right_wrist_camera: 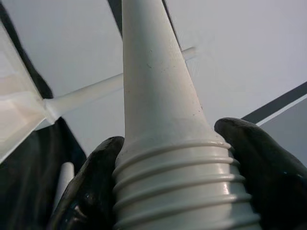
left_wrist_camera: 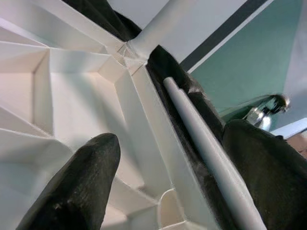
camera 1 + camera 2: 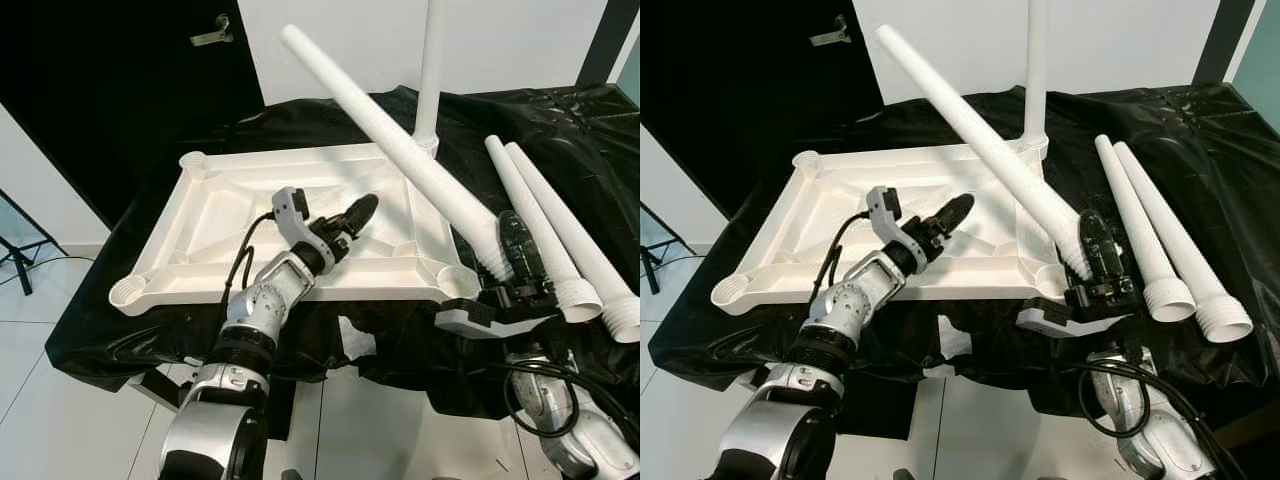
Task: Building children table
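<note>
A white children's table top (image 3: 200,215) lies upside down on a black-draped surface, with round sockets at its corners. One white leg (image 3: 432,70) stands upright in the far right corner. My right gripper (image 3: 515,250) is shut on a second white leg (image 3: 390,125) on its threaded end. That leg is tilted back and to the left, with its threads beside the near right corner socket (image 3: 458,281). In the right wrist view both fingers (image 1: 91,187) press on the threaded collar. My left gripper (image 3: 357,213) hovers open over the middle of the table top, holding nothing.
Two more loose white legs (image 3: 540,235) (image 3: 585,255) lie side by side on the black cloth (image 3: 570,120) at the right. A black door with a handle (image 3: 213,33) stands behind on the left. White tiled floor (image 3: 60,400) lies below the front edge.
</note>
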Tool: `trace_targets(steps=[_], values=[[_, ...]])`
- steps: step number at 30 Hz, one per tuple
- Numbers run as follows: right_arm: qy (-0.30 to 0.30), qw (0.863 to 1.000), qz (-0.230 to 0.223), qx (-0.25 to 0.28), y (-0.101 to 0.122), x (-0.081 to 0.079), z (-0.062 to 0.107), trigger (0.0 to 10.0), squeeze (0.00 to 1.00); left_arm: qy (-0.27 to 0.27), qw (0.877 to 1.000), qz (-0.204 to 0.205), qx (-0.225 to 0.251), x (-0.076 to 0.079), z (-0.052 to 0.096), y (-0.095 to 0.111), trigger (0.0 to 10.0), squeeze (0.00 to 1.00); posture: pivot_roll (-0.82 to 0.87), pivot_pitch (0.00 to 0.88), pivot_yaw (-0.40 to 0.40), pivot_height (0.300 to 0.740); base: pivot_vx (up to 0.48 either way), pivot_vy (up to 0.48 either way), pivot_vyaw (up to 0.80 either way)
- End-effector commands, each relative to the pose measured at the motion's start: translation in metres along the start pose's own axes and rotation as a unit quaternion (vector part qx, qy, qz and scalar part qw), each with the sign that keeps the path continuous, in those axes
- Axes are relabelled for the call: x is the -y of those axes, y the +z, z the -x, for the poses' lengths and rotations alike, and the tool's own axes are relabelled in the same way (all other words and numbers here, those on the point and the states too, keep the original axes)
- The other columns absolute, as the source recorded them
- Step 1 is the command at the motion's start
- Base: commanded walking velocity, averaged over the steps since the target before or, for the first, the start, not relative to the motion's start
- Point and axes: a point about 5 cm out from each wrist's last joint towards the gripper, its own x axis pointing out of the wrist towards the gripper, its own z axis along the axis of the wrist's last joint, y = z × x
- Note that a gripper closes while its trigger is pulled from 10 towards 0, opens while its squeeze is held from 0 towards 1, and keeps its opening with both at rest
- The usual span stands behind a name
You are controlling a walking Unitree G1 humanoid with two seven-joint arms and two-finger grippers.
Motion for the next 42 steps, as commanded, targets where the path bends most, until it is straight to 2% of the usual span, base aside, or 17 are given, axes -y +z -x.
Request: trace_targets(steps=[1,2,3,5,6,9,16,23,26,33,34,37,38,39,40,41,42], values=[[-0.001,1.000,-0.008,-0.001,0.002,-0.001,0.000,0.0,0.00,-0.190,0.982,0.004,0.002,0.017,0.004,0.002,10.0,0.00,-0.20,0.000,0.126,0.740,0.000,0.000,0.00],[0.006,1.000,-0.008,-0.004,0.001,-0.004,0.003,0.0,0.00,-0.193,0.980,0.042,0.031,0.019,0.003,0.013,10.0,0.00,-0.20,0.000,0.125,0.740,0.000,0.000,0.00],[0.006,1.000,-0.008,-0.004,0.001,-0.004,0.003,0.0,0.00,-0.193,0.980,0.042,0.031,0.019,0.003,0.013,10.0,0.00,-0.20,0.000,0.125,0.740,0.000,0.000,0.00],[0.011,1.000,-0.009,-0.007,0.001,-0.007,0.006,0.0,0.00,-0.226,0.963,0.123,0.075,0.023,0.005,0.034,10.0,0.00,-0.21,0.000,0.125,0.740,0.000,0.000,0.00],[0.011,1.000,-0.009,-0.007,0.001,-0.007,0.006,0.0,0.00,-0.226,0.963,0.123,0.075,0.023,0.005,0.034,10.0,0.00,-0.21,0.000,0.125,0.740,0.000,0.000,0.00],[0.018,1.000,-0.011,-0.003,0.002,-0.009,0.007,0.0,0.00,-0.260,0.950,0.153,0.076,0.028,0.010,0.039,10.0,0.00,-0.21,0.000,0.125,0.740,0.000,0.000,0.00],[0.038,0.999,-0.018,0.014,0.007,-0.015,0.012,0.0,0.00,-0.282,0.943,0.159,0.075,0.037,0.007,0.039,10.0,0.00,-0.21,0.000,0.121,0.740,0.000,0.000,0.00],[0.051,0.997,-0.026,0.046,0.010,-0.017,0.012,0.0,0.00,-0.287,0.943,0.155,0.059,0.042,0.003,0.033,10.0,0.00,-0.22,0.000,0.124,0.740,0.000,0.000,0.00],[0.057,0.996,-0.021,0.068,0.009,-0.016,0.016,0.0,0.00,-0.284,0.944,0.161,0.054,0.042,0.001,0.033,10.0,0.00,-0.22,0.000,0.123,0.740,0.000,0.000,0.00],[0.065,0.995,-0.022,0.077,0.015,-0.017,0.027,0.0,0.00,-0.274,0.946,0.164,0.054,0.041,-0.001,0.033,10.0,0.00,-0.22,0.000,0.122,0.740,0.000,0.000,0.00],[0.067,0.995,-0.023,0.076,0.016,-0.018,0.030,0.0,0.00,-0.275,0.945,0.168,0.061,0.041,-0.001,0.034,0.0,0.00,-0.23,0.000,0.122,0.740,0.000,0.000,0.00],[0.066,0.995,-0.024,0.073,0.017,-0.018,0.032,0.0,0.00,-0.280,0.941,0.173,0.073,0.041,0.001,0.035,0.0,0.00,-0.23,0.000,0.123,0.740,0.000,0.000,0.00],[0.066,0.995,-0.024,0.071,0.017,-0.018,0.032,3.5,0.00,-0.282,0.940,0.174,0.076,0.040,0.002,0.036,0.0,0.00,-0.23,0.000,0.125,0.740,0.000,0.000,0.00],[0.066,0.995,-0.024,0.071,0.017,-0.018,0.032,3.5,0.00,-0.282,0.940,0.174,0.076,0.040,0.002,0.036,0.0,0.00,-0.23,0.000,0.125,0.740,0.000,0.000,0.00],[0.063,0.995,-0.023,0.070,0.017,-0.018,0.032,5.1,0.00,-0.284,0.940,0.175,0.079,0.040,0.003,0.036,0.0,0.00,-0.23,0.000,0.126,0.740,0.000,0.000,0.00],[0.063,0.995,-0.023,0.070,0.017,-0.018,0.032,5.1,0.00,-0.284,0.940,0.175,0.079,0.040,0.003,0.036,0.0,0.00,-0.23,0.000,0.126,0.740,0.000,0.000,0.00],[0.061,0.995,-0.021,0.069,0.016,-0.018,0.031,8.8,0.00,-0.285,0.939,0.176,0.081,0.040,0.003,0.037,0.0,0.00,-0.23,0.000,0.125,0.740,0.000,0.000,0.00]])
